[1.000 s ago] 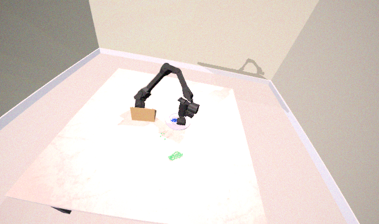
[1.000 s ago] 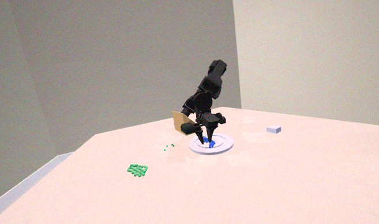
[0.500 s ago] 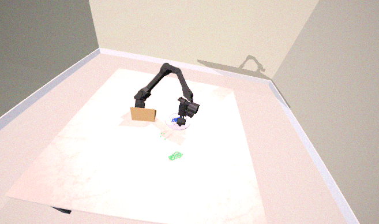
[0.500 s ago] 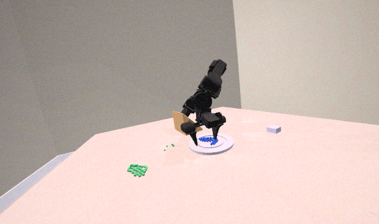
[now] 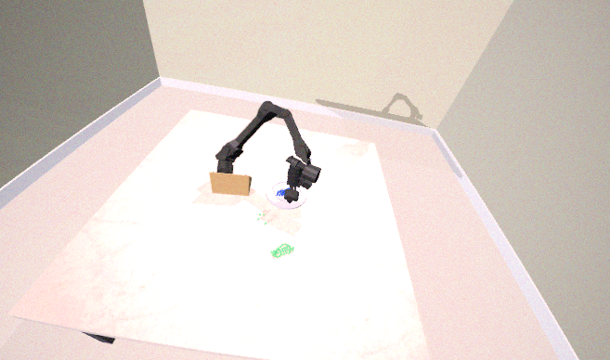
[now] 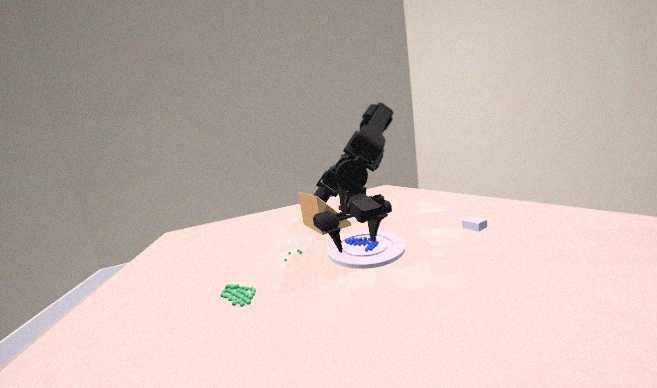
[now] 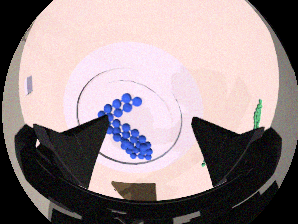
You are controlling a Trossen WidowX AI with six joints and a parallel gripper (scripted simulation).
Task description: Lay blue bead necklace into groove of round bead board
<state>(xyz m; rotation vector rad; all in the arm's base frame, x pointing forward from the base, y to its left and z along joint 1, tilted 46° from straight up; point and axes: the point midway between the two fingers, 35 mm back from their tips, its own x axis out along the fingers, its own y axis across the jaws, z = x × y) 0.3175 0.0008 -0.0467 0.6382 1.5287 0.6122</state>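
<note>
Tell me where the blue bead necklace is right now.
In the wrist view the blue bead necklace lies bunched inside the round bead board, between the open gripper fingers and free of them.

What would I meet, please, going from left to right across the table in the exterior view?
Green bead pile → loose green beads → round bead board holding the blue bead necklace → small grey block.

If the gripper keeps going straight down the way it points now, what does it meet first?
Most likely the blue bead necklace, lying bunched on the round bead board between the open gripper fingers; depth is hard to judge.
</note>
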